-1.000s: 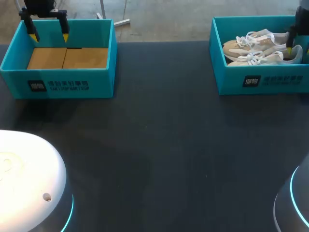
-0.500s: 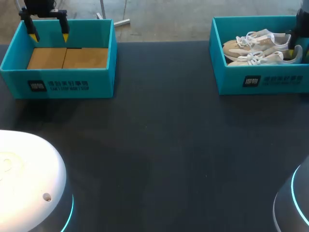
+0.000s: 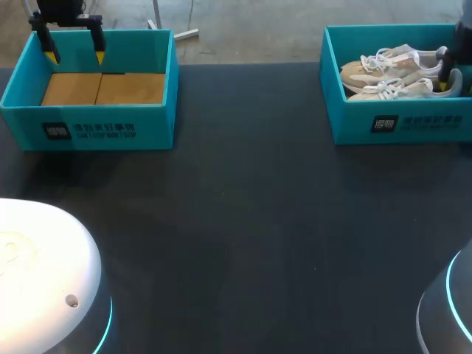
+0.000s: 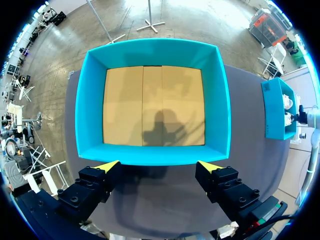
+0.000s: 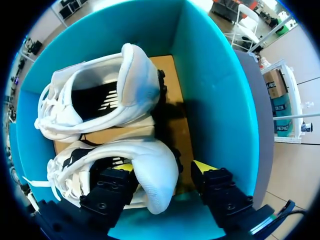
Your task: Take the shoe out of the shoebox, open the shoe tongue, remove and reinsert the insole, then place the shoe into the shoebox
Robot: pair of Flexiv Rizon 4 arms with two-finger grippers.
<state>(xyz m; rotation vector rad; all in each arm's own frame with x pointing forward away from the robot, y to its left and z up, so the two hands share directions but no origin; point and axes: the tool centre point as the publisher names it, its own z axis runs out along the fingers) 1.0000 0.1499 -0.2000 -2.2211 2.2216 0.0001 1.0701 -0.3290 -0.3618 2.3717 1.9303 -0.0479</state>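
Note:
Two white shoes lie side by side in the teal shoebox [image 3: 413, 127] at the far right. My right gripper [image 3: 445, 80] is down inside this box at the heel of the nearer shoe [image 3: 391, 90]. In the right wrist view the gripper [image 5: 164, 166] straddles that heel [image 5: 155, 187]. One finger is inside the shoe's opening and the other stands outside with a small gap, so the gripper is open. The farther shoe [image 5: 100, 100] lies just beyond it. My left gripper [image 3: 74, 53] hangs open over the near edge of the other box.
A second teal box [image 3: 110, 129] with a bare cardboard floor [image 4: 152, 105] stands at the far left. Below my left gripper [image 4: 159, 165] is its near wall. The teal wall [image 5: 215, 90] of the shoebox rises close beside my right gripper. Dark tabletop [image 3: 243, 221] spreads between the boxes.
My right gripper has shifted slightly around the near shoe's heel and sunk a little into the box. The left arm and both boxes have not moved.

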